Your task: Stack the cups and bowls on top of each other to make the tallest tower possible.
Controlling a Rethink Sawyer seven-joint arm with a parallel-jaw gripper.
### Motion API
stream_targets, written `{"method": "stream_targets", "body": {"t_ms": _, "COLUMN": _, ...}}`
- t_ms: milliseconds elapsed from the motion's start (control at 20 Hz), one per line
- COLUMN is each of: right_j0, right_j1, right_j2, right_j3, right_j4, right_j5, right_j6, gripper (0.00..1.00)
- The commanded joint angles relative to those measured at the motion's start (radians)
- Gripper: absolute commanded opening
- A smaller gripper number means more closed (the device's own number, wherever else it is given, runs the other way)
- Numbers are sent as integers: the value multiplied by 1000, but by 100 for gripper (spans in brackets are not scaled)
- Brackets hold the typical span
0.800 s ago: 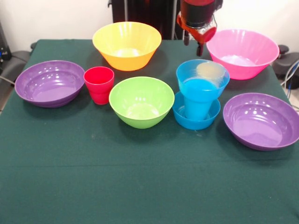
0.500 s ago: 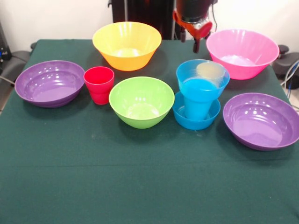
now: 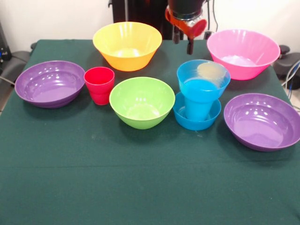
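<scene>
Tower (image 3: 200, 96): blue bowl, blue cup, blue bowl on top, yellowish cup behind; right of worktop (image 3: 140, 187) centre | claw (image 3: 183, 41): above far edge, empty, fingers apart.

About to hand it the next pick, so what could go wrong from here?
1. The blue stack stands on a narrow cup in a small bowl, so a wide bowl could tip it.
2. The gripper hangs between the yellow bowl and pink bowl; it might clip a rim descending.
</scene>
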Motion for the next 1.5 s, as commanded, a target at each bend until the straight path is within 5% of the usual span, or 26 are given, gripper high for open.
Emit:
{"method": "stream_targets", "body": {"t_ms": 50, "right_j0": -53, "right_j1": 95, "right_j2": 105, "right_j3": -168, "right_j4": -49, "right_j5": 53, "right_j6": -65, "gripper": 100}}
{"method": "stream_targets", "body": {"t_ms": 650, "right_j0": -46, "right_j1": 133, "right_j2": 146, "right_j3": -192, "right_j4": -32, "right_j5": -25, "right_j6": -1, "gripper": 100}}
{"method": "stream_targets", "body": {"t_ms": 1300, "right_j0": -26, "right_j1": 161, "right_j2": 123, "right_j3": -201, "right_j4": -35, "right_j5": 38, "right_j6": 6, "gripper": 100}}
{"method": "stream_targets", "body": {"t_ms": 1500, "right_j0": -19, "right_j1": 116, "right_j2": 113, "right_j3": -177, "right_j4": -39, "right_j5": 94, "right_j6": 4, "gripper": 100}}
